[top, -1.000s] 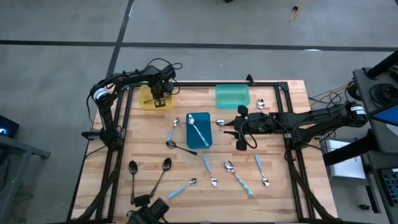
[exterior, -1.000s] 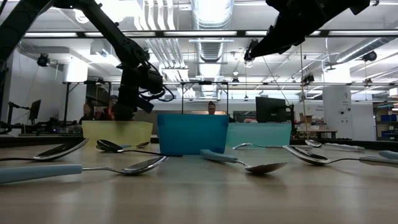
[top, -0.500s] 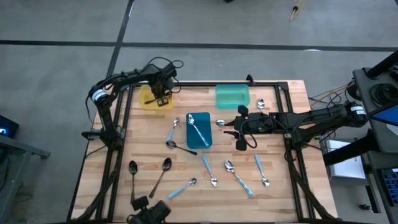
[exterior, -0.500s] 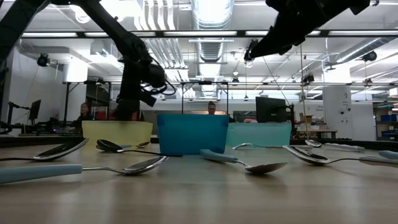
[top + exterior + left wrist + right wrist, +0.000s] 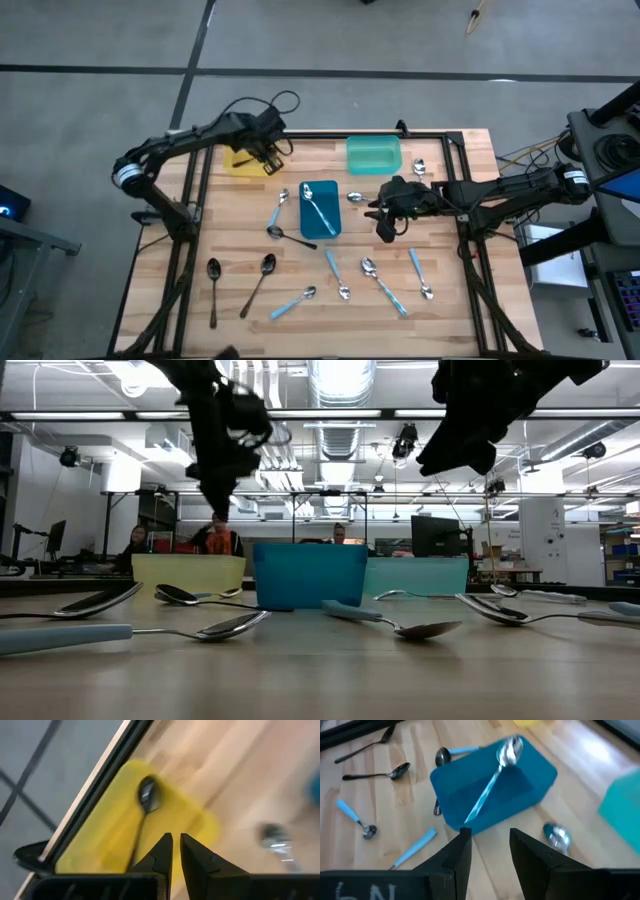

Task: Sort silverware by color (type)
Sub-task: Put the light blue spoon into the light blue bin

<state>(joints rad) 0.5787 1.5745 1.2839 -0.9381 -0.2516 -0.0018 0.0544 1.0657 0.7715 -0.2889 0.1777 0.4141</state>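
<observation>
High view: spoons (image 5: 381,285) scattered lower half of surface (image 5: 450,320). Center: blue tray (image 5: 320,210) holds blue-handled spoon (image 5: 318,208). Right end effector (image 5: 385,212) beside it, fingers apart, empty. Upper left: left end effector (image 5: 268,155) closed, empty, over yellow tray (image 5: 240,163) holding dark spoon (image 5: 144,812).

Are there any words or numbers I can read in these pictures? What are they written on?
"N": one pale letter on the dark body of the right gripper, at the edge of the right wrist view. A mark before it is cut off and unreadable.
No readable writing on the spoons, the trays or the table.
</observation>
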